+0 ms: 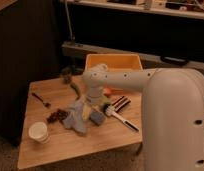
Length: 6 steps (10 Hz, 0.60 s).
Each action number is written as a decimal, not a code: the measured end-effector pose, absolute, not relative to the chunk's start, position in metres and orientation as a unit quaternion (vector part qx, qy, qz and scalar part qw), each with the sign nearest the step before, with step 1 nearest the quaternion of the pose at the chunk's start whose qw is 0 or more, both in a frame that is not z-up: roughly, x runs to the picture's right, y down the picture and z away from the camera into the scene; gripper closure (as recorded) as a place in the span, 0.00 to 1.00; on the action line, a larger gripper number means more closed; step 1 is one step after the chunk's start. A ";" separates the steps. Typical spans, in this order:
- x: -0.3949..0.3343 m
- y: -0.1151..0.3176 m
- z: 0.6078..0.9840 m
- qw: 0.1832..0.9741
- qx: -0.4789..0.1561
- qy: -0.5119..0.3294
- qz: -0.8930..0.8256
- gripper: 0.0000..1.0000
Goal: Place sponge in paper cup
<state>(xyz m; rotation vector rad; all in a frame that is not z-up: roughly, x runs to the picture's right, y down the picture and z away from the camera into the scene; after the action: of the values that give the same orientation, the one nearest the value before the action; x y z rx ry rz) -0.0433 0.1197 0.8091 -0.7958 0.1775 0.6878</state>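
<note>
The jaws — well above the table (60, 147), seemingly over the grey cloth (75, 121) — are hidden behind the wrist (93, 94).

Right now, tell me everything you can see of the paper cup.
The paper cup is white, plain paper by its look, with a round rim and short tapering wall. It stands upright, mouth up, near the front left corner of the wooden table, touching only the tabletop. Nothing sticks out above its rim; its inside cannot be judged. A dark reddish pile lies apart to its right rear. The gripper is further right, above the blue-grey cloth, clear of the cup.
</note>
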 end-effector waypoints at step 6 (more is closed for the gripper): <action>-0.092 0.145 0.793 0.905 -0.333 0.053 0.259 0.20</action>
<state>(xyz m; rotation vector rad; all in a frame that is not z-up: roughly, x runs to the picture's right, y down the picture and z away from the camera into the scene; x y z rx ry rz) -0.0917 0.1452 0.7928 -0.6873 0.1101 0.5340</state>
